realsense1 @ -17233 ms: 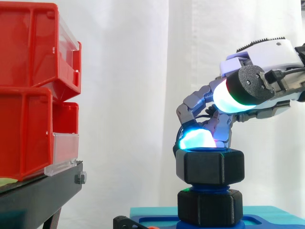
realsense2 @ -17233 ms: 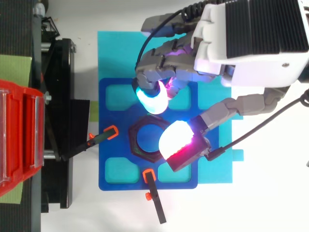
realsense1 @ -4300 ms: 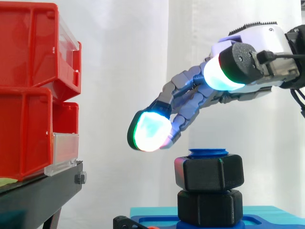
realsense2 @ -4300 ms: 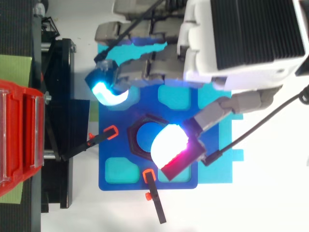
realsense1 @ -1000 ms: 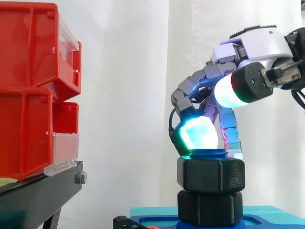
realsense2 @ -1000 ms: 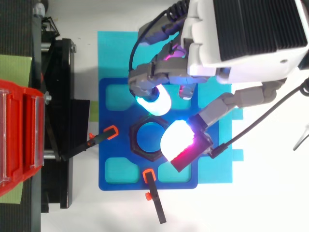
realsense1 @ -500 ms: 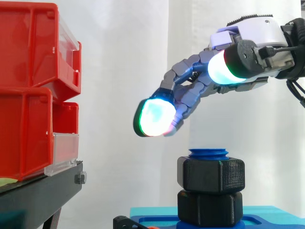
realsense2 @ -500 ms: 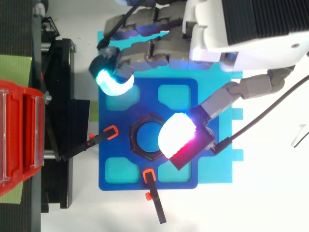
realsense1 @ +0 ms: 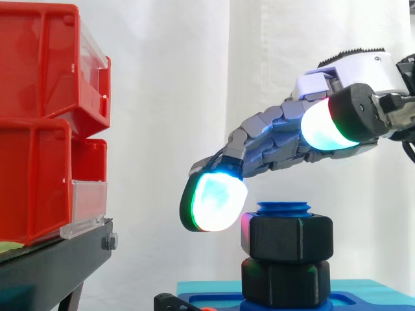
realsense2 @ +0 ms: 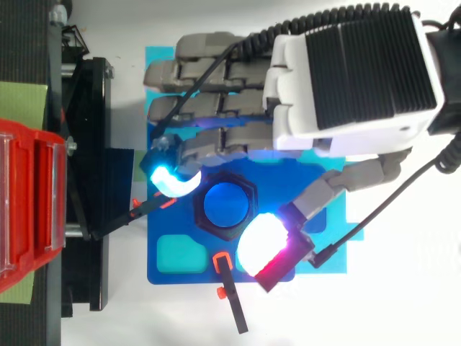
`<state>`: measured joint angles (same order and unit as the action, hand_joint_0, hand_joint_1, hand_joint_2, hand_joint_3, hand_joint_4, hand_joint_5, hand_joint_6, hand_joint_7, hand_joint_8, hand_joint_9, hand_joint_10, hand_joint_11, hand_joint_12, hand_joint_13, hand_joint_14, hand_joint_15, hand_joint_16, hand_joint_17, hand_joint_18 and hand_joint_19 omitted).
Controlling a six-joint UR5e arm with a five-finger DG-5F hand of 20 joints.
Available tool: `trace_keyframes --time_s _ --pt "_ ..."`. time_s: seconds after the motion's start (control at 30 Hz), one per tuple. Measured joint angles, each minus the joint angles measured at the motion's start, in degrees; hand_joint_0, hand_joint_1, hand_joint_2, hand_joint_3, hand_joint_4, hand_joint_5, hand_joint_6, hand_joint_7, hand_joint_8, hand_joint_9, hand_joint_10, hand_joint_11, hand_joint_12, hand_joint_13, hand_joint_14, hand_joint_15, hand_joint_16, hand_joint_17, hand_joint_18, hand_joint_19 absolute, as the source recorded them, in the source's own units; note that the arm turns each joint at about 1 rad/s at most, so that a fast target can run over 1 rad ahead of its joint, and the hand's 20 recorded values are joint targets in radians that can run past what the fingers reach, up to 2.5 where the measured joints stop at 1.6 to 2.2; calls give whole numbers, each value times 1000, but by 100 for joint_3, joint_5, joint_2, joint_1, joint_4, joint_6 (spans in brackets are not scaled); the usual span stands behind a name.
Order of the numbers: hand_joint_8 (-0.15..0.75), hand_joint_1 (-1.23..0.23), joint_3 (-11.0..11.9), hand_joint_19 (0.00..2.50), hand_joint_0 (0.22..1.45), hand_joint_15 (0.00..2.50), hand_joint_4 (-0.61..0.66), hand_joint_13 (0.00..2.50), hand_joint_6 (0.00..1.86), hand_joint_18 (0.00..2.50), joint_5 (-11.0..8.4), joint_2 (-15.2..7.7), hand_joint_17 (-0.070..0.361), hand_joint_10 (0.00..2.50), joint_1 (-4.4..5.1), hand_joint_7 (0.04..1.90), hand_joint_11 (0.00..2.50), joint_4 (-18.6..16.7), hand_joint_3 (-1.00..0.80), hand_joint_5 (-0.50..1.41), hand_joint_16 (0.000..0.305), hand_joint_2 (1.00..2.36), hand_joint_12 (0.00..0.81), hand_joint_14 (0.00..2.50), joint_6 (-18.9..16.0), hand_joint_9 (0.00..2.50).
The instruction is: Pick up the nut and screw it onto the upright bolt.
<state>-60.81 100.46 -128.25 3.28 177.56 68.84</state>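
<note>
Lowered again, the hand point(realsense1: 279, 139) hangs open, fingers straight, one pad point(realsense1: 213, 202) just beside the nut point(realsense1: 287, 236) on the bolt point(realsense2: 227, 204), likely resetting for another turn.

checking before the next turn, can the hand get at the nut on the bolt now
Probably yes: the open hand hangs just above the nut on the bolt, one pad close beside it, with nothing between them.
</note>
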Motion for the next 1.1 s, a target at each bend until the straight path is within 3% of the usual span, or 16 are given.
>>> trace_keyframes --time_s 0.2,1.1 --pt "185 -287 -50 0 431 0 70 0 501 0 -7 0 111 0 28 640 0 -161 -500 -175 49 1000 332 0 -91 193" --pt "248 -295 -80 0 461 0 211 199 504 0 -4 -1 95 0 47 946 0 -130 -500 -70 42 1000 315 0 -99 538"
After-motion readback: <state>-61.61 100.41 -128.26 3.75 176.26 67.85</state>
